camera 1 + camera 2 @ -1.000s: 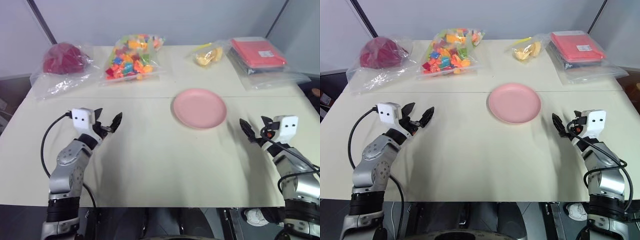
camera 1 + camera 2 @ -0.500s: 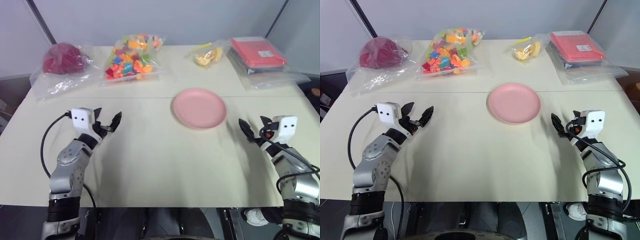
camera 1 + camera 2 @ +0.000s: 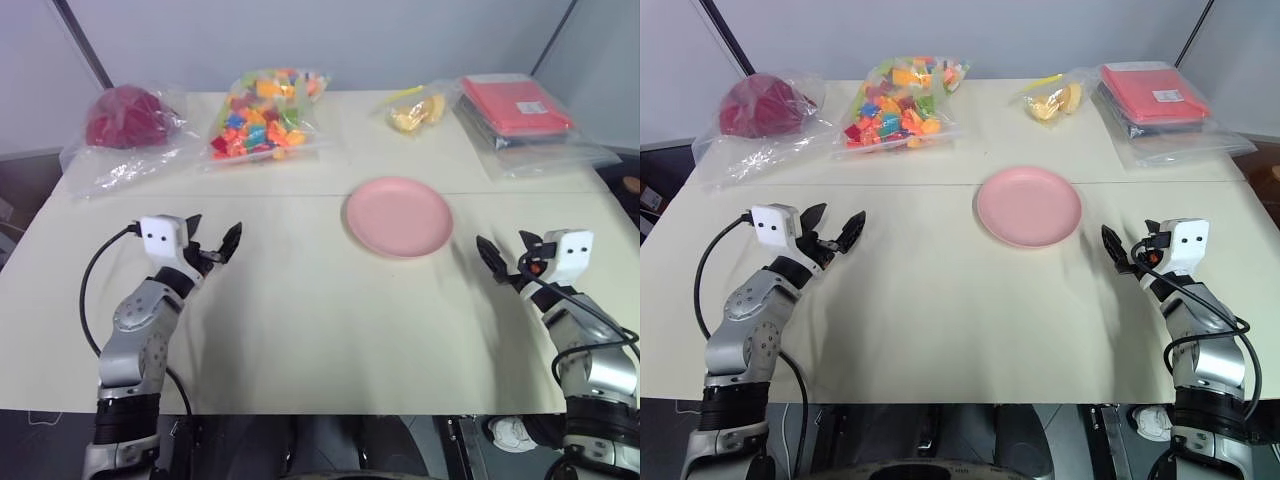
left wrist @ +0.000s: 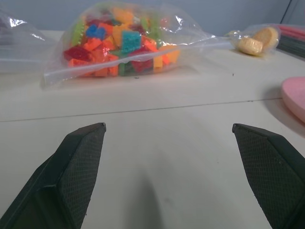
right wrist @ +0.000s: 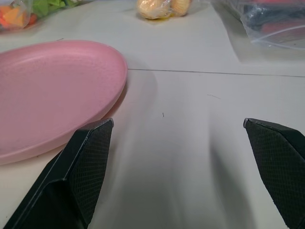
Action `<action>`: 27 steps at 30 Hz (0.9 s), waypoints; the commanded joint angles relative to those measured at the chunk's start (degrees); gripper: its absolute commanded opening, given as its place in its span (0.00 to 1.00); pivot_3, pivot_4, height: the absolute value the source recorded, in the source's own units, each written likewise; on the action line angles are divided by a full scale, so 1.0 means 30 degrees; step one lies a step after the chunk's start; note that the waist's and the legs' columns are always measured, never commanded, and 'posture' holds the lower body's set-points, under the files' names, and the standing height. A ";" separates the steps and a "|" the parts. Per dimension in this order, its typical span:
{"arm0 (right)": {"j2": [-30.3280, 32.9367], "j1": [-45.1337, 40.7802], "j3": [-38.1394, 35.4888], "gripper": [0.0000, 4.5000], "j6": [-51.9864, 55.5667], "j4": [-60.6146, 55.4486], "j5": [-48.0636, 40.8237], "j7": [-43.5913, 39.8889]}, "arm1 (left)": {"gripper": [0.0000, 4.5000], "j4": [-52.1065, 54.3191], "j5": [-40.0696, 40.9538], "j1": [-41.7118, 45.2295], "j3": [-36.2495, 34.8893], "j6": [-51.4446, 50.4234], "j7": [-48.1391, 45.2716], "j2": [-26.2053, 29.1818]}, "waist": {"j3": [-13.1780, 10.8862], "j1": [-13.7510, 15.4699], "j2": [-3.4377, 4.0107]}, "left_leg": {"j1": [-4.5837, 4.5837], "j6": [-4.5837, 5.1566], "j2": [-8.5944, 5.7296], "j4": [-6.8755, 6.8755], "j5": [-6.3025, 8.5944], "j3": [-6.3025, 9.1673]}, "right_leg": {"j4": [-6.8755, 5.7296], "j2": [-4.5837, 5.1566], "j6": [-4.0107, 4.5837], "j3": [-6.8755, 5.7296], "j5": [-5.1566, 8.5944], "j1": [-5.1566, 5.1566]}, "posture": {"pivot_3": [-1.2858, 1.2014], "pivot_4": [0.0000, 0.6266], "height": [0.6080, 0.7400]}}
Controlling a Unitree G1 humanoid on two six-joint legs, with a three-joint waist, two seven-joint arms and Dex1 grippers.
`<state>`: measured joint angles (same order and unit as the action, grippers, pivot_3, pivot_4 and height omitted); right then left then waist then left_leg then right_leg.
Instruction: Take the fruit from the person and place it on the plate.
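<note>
Nothing has moved since a second ago: both arms hang where they were, and the table's things lie as before.

Left gripper (image 3: 212,244) sits above the table (image 3: 320,330) on the near left, fingers spread wide, nothing between them. Right gripper (image 3: 507,256) is on the near right, just beside the plate's near-right edge but clear of it, fingers also wide apart and empty.

Plate (image 3: 399,216), pale pink, lies flat right of the table's middle, bare.

Along the far edge, left to right: clear bag with a dark red lump (image 3: 125,117); clear bag of mixed coloured blocks (image 3: 264,113); small bag of yellow pieces (image 3: 420,112); red flat pack (image 3: 516,103) on a dark stack inside a clear sleeve at the far right corner.

Left wrist view looks between its two black fingers (image 4: 71,176) toward the block bag; plate rim at the edge. Right wrist view looks past its fingers (image 5: 81,171) at the plate, close by, with the yellow pieces beyond.
</note>
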<state>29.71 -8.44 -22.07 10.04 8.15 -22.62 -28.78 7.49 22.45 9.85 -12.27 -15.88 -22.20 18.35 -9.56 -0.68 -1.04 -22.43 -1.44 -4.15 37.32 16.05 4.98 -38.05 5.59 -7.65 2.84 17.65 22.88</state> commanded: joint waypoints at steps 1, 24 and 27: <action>0.0103 -0.0173 -0.0263 1.00 -0.0423 -0.0179 0.0001 -0.0030 | 0.99 0.0178 -0.0057 0.0254 -0.0349 0.0452 0.0035 0.0174 | 0.0000 -0.0001 0.0000 | 0.0000 0.0000 0.0000 0.0000 0.0000 0.0000 | 0.0000 0.0000 0.0000 0.0000 0.0000 0.0000 | 0.52 0.24 1.00; 0.0116 -0.0003 -0.0304 1.00 -0.0580 -0.0172 0.0013 -0.0030 | 0.99 -0.0426 -0.0233 0.0676 -0.0268 0.0922 -0.0196 0.0328 | 0.0000 0.0000 0.0000 | 0.0000 0.0001 0.0000 0.0000 0.0000 0.0001 | 0.0000 -0.0001 -0.0001 -0.0001 0.0000 0.0000 | 0.52 0.24 1.00; 0.0135 -0.0036 -0.0305 1.00 -0.0576 -0.0162 0.0014 -0.0045 | 0.99 -0.0464 -0.0269 0.0661 -0.0233 0.0939 -0.0230 0.0346 | 0.0000 -0.0001 0.0000 | 0.0000 0.0001 0.0000 0.0000 0.0000 0.0000 | 0.0000 -0.0001 0.0000 -0.0001 0.0000 0.0000 | 0.52 0.24 1.00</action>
<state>29.71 -8.30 -22.07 9.58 8.16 -22.60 -28.79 5.17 21.87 11.35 -12.28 -14.30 -22.57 18.82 -9.56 -0.69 -1.04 -22.43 -1.44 -4.15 37.32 16.05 4.98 -38.05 5.59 -7.65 2.84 17.65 22.88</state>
